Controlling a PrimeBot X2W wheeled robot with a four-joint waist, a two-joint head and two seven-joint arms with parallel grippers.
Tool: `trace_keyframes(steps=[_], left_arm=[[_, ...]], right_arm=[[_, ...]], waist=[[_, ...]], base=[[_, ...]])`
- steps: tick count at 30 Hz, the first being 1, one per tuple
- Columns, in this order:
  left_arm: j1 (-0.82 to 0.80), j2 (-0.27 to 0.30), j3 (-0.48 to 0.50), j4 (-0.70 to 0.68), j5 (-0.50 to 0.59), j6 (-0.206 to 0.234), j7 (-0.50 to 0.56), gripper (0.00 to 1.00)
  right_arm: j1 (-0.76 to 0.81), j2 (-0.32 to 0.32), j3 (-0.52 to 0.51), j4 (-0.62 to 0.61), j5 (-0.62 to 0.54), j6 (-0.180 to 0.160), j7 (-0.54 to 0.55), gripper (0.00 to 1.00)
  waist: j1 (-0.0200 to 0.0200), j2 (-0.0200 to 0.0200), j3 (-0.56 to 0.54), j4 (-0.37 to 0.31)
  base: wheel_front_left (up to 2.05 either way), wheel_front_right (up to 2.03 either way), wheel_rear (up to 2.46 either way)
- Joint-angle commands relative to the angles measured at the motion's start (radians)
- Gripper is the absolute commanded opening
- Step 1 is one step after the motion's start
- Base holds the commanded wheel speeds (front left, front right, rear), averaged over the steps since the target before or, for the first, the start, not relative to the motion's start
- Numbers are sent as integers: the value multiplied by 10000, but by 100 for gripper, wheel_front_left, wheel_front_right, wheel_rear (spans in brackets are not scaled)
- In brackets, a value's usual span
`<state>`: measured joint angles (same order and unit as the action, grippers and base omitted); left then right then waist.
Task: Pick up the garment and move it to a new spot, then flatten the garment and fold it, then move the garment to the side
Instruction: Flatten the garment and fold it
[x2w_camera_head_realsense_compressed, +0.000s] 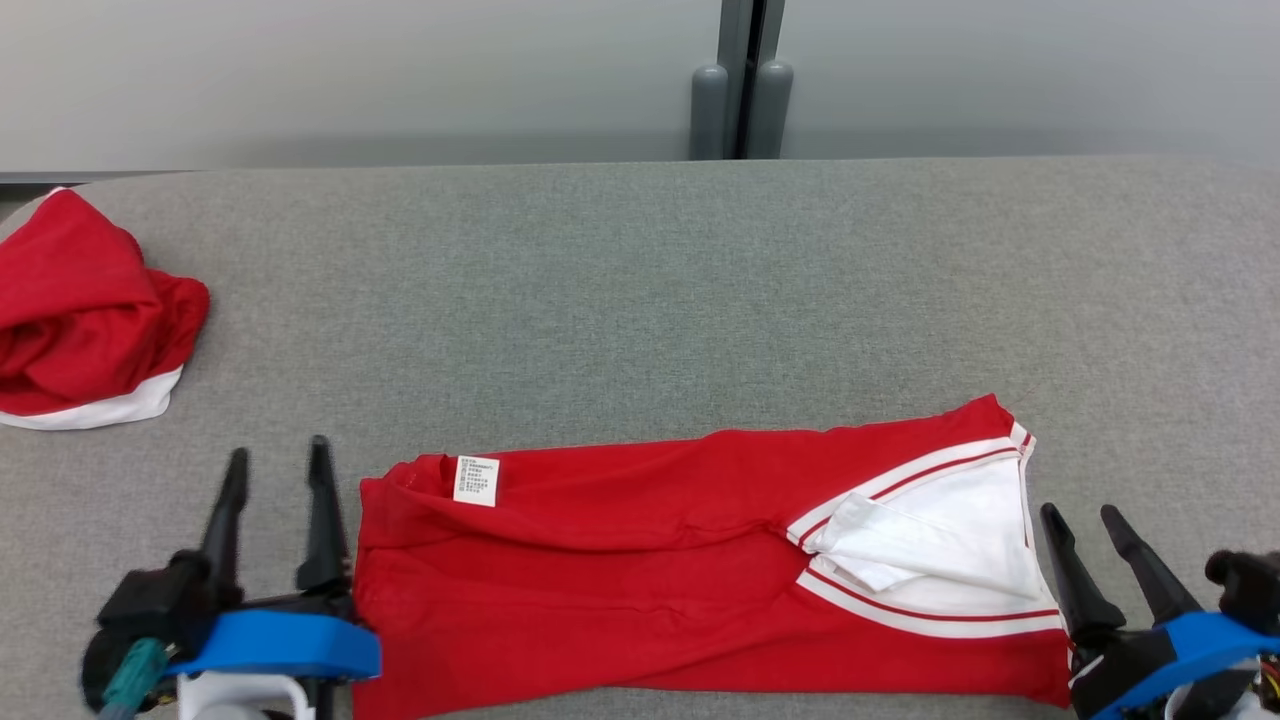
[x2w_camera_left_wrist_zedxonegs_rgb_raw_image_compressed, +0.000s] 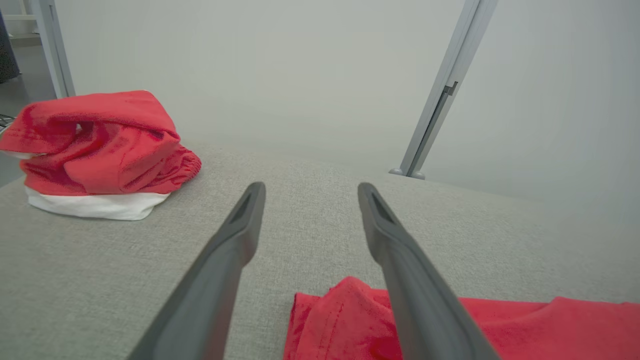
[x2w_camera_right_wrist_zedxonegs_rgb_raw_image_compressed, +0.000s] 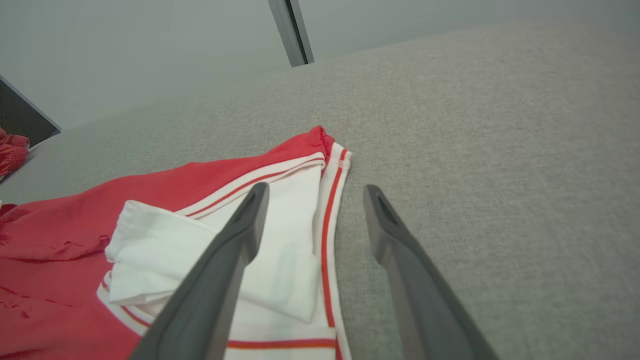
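Lying folded, red garment (x2w_camera_head_realsense_compressed: 700, 570), head view revealing its label (x2w_camera_head_realsense_compressed: 476, 481)

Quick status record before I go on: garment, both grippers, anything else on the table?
garment: garment, red with white trim, laid out long across the near side of the table; label facing up at its left end
left gripper: left gripper open, empty, beside the garment's left end
right gripper: right gripper open, empty, at the garment's right end
other: bunched red cloth at the far left, apart from the garment
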<state>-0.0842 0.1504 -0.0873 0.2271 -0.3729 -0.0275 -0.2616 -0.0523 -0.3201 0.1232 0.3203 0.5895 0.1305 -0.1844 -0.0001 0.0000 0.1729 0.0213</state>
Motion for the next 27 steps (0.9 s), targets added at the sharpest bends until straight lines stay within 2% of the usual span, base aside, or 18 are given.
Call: trace_keyframes(steps=[1, 6, 9, 16, 20, 21, 22, 23, 24, 25, 27], left_arm=[[212, -160, 477, -293, 392, -63, -46, 100], [773, -637, 1592, -1057, 1712, -336, -45, 100], [1006, -813, 1850, -1282, 2247, -519, -45, 100], [1411, -971, 1980, -1215, 2890, -595, -45, 100], [1561, -996, 1911, -1146, 3123, -475, -46, 100], [1590, -1002, 1896, -1135, 3141, -437, -45, 100], [1636, -1004, 1870, -1075, 3207, -396, -45, 100], [1634, -1005, 1851, -1059, 3164, -339, -45, 100], [1605, -1004, 1841, -1056, 3124, -309, -46, 100], [1602, -1003, 1828, -1041, 3139, -258, -45, 100], [1620, -1003, 1827, -1021, 3103, -231, -45, 100]], right_arm=[[-343, -68, -80, 211, -223, 6, 251, 100], [-1031, -16, -196, 1067, -820, 6, 984, 100], [-1325, 111, -152, 1590, -1005, 6, 1363, 100], [-1493, 270, 71, 2546, -1035, 7, 1941, 100], [-1363, 386, 291, 2874, -929, 7, 2221, 100], [-1315, 427, 363, 2920, -877, 7, 2306, 95], [-1268, 452, 468, 2949, -836, 11, 2405, 50], [-1227, 468, 579, 2951, -809, 17, 2470, 29], [-1200, 490, 671, 2888, -734, 19, 2465, 23], [-1198, 517, 690, 2806, -646, 19, 2382, 0], [-1205, 506, 666, 2735, -579, 17, 2285, 0]], waist=[[1, 0, -14, 30], [1, 0, -57, 200], [1, 0, -67, 329], [1, 0, -59, 544], [1, 0, -79, 598], [1, 0, -86, 603], [1, 0, -95, 599], [1, 0, -104, 599], [1, 0, -116, 601], [1, 0, -132, 594], [1, 0, -166, 581]], base=[[0, 0, 0], [0, 0, 0], [0, 0, 0], [0, 0, 0], [0, 0, 0], [0, 0, 0], [0, 0, 0], [0, 0, 0], [0, 0, 0], [0, 0, 0], [0, 0, 0]])
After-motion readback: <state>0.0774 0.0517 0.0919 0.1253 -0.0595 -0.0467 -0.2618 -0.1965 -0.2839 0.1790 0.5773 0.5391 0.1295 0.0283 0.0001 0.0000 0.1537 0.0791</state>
